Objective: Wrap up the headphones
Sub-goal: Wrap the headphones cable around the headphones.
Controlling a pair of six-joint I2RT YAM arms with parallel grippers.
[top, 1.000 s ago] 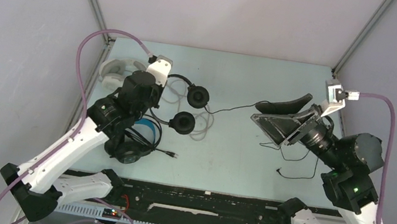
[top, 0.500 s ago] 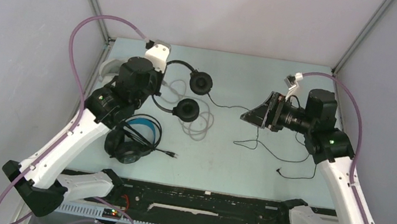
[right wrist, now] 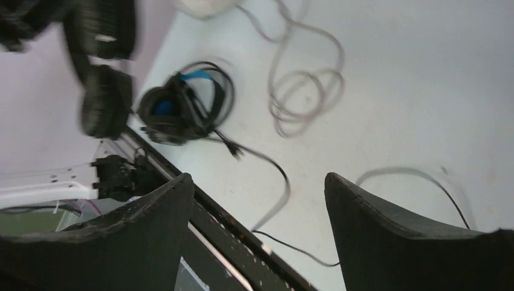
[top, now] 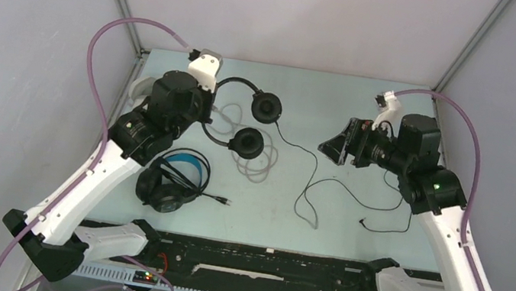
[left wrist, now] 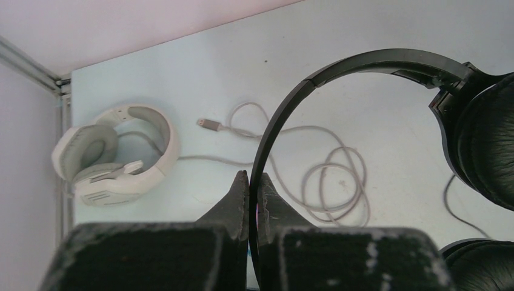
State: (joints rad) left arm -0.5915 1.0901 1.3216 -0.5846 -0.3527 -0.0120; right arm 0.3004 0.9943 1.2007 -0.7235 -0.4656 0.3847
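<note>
Headphones (top: pixel 246 142), the thin black on-ear pair, hang in the air over the table. The left gripper (left wrist: pixel 250 182) pinches their light, stiff headband (left wrist: pixel 363 60). Their limp cord (top: pixel 299 198) trails loose and likely suits the right gripper (right wrist: pixel 257 182), which is spread and empty.

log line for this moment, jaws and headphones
left jaws: shut on thin black headphones headband | right jaws: open, empty | black cord: loose on table | white headphones: far left, cable loose
</note>
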